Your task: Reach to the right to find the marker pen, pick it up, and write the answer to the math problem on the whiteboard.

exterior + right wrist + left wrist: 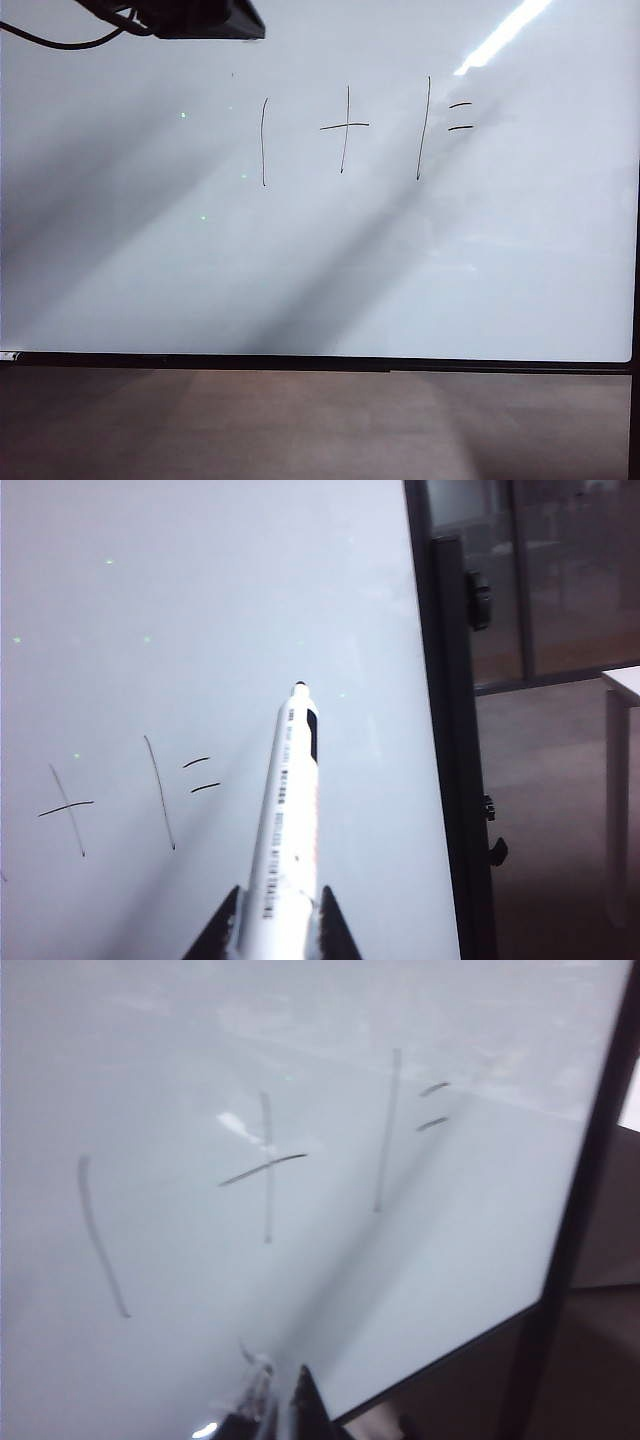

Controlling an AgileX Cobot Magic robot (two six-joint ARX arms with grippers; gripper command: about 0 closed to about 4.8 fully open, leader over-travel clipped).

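While my right gripper [272, 930] clamps the marker pen [285, 820], its tip points at the whiteboard [320, 260], clear of it.
Math problem [355, 128] sits near the board's top edge; I must next touch down beside the equals. Left gripper [280, 1405]: state unclear.

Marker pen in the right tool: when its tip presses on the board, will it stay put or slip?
The marker pen looks rigid, so it should not bend. Its smooth, round barrel is pinched only near the rear by the right tool, so it may pivot or slide back. The whiteboard is glossy, so the tip could skate. The left tool is near the board, its state unclear.
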